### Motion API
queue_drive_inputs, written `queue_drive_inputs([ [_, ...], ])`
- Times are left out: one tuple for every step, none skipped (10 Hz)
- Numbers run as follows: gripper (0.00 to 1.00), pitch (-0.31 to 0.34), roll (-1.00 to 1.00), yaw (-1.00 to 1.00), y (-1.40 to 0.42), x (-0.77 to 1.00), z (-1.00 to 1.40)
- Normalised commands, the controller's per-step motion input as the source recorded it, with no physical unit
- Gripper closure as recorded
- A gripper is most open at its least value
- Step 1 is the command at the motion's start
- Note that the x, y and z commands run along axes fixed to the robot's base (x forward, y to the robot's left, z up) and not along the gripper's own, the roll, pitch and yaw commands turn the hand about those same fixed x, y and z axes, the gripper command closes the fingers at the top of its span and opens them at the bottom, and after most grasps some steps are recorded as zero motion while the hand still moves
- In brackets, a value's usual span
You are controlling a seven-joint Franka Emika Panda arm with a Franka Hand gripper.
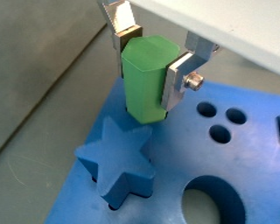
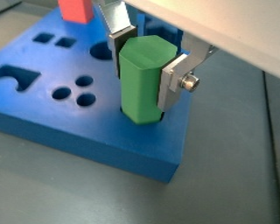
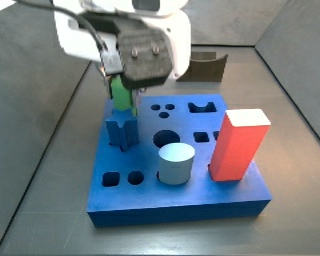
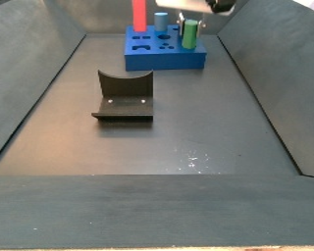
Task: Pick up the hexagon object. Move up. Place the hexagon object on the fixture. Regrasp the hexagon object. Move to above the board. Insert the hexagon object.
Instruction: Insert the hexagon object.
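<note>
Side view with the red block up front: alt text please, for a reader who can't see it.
The gripper holds the green hexagon object upright over the far left edge of the blue board, just behind a dark blue star peg. A pale blue cylinder and red block stand on the board; the dark fixture sits behind.

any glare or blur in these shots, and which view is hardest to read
Both wrist views look soft; the green bar held in the gripper sits mid-frame. In a side view, the board sits far back and small, hardest to read, with shine spots on the floor.
</note>
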Motion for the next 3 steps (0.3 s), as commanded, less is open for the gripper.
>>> queue_drive_inputs([
  [1.0, -0.113, 0.0, 0.0, -0.07, -0.02, -0.38],
  [1.0, -0.107, 0.0, 0.0, 0.0, 0.0, -0.12],
  [1.0, 0.001, 0.0, 0.0, 0.0, 0.0, 0.0],
])
